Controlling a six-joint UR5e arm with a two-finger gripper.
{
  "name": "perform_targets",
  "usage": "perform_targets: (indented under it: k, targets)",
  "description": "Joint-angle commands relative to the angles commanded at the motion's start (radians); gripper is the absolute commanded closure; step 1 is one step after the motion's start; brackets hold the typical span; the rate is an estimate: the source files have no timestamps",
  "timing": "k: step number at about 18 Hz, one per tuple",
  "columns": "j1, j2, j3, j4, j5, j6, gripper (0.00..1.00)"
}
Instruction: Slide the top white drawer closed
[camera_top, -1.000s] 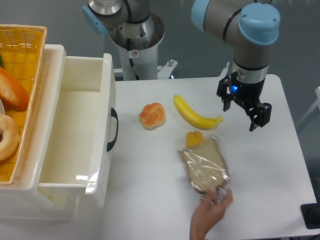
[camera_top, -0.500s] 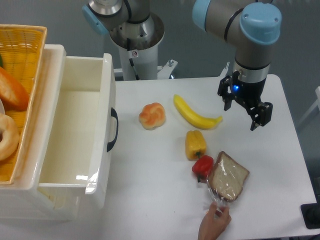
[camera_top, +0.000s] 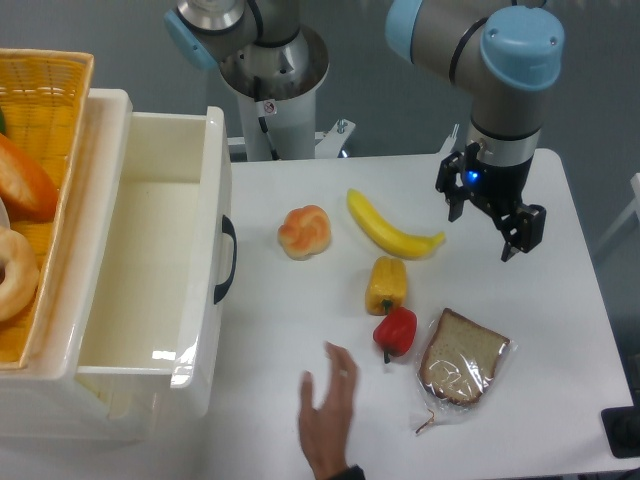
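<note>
The top white drawer stands pulled out to the right, its cream-white box empty inside. A curved black handle sits on its front panel, facing the table. My gripper hangs over the right side of the table, far from the drawer and just right of the banana's tip. Its two black fingers are spread apart with nothing between them.
A person's hand reaches in at the front edge. On the table lie a bread roll, banana, yellow pepper, red pepper and bagged bread slice. A yellow wicker basket with pastries sits on the cabinet.
The hand set the bagged bread down at the right, uncovering both peppers, then moved left to the table's front middle. My gripper has not moved.
</note>
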Motion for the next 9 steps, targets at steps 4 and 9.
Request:
perform_targets:
  k: [4,9]
  targets:
    - [0.0,-0.002,0.0,0.0,0.0,0.0,0.0]
    - [-0.005,0.002,-0.015,0.0,-0.002,-0.012,0.0]
